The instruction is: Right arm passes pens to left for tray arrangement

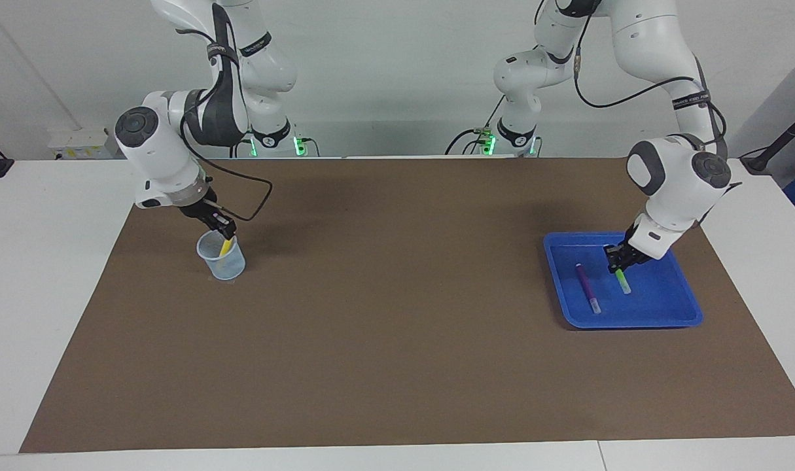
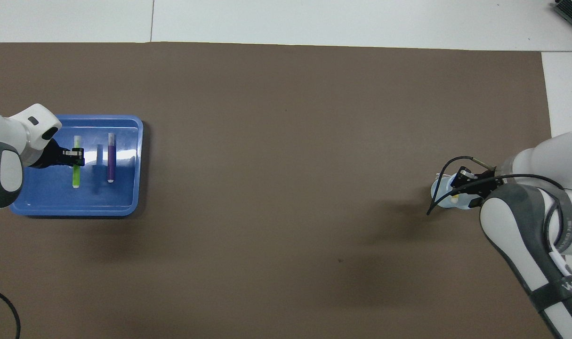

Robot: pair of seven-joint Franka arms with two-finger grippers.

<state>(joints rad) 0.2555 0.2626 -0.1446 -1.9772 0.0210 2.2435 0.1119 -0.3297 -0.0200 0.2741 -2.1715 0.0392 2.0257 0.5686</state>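
Brown mat, green pen, whitish tip, beside purple pen

R hand grip on yellow pen unclear, maybe.

White arms, grey joints, blk cables.

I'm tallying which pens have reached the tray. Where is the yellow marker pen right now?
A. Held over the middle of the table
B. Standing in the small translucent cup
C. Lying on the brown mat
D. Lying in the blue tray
B: the slim yellow marker pen stands inside the small pale translucent plastic cup, with the right tool at its top.
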